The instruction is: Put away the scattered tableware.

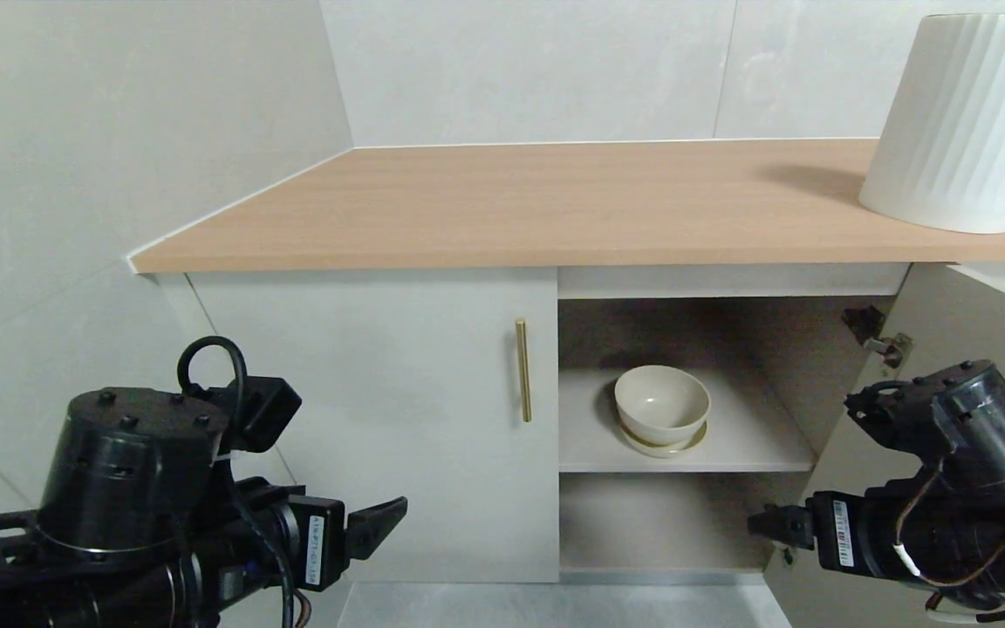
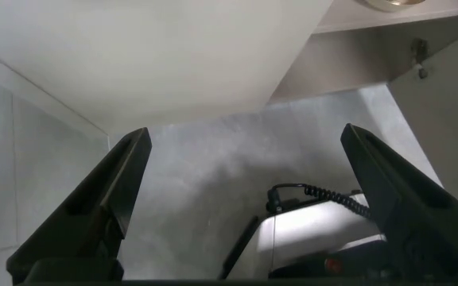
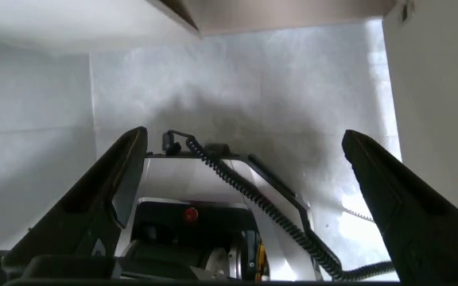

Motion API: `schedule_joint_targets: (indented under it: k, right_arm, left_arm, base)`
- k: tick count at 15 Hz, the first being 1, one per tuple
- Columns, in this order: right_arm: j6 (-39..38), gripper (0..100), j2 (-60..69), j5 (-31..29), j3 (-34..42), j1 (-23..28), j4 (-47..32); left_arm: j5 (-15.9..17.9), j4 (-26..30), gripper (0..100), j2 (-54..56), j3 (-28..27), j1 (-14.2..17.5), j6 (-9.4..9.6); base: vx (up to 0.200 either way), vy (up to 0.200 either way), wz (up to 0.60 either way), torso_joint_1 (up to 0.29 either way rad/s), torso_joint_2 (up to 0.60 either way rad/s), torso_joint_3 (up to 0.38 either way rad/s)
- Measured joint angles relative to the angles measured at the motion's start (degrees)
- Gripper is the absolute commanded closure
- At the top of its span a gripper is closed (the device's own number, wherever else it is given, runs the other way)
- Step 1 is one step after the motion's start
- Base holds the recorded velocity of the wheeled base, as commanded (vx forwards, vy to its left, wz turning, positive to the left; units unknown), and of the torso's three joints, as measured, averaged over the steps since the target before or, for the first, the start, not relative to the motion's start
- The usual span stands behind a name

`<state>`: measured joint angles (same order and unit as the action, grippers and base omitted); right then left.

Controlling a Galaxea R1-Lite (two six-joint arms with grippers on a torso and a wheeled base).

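Cabinet (image 1: pixel 380 419) open before you, bowl (image 1: pixel 661 403) on its shelf (image 1: pixel 755 447); your left gripper (image 2: pixel 245 133) and right gripper (image 3: pixel 245 137) gape wide, empty.

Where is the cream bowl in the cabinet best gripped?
Likely its near rim, reached through the white cabinet's open front: the cream round bowl stands upright on a cream saucer, mouth exposed, and the wooden countertop overhead blocks a top approach.
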<state>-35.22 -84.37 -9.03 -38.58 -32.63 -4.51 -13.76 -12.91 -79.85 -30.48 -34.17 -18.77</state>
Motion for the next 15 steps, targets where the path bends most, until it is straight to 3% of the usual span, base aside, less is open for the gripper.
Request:
schedule_joint_targets:
  k: [15]
  right_arm:
    - [0.0, 0, 0.0, 0.0, 0.7, -1.0, -0.3]
  left_arm:
    - [0.0, 0.0, 0, -0.2, 0.3, 0.0, -0.09]
  base:
    - [-0.200, 0.000, 0.00, 0.002, 0.00, 0.003]
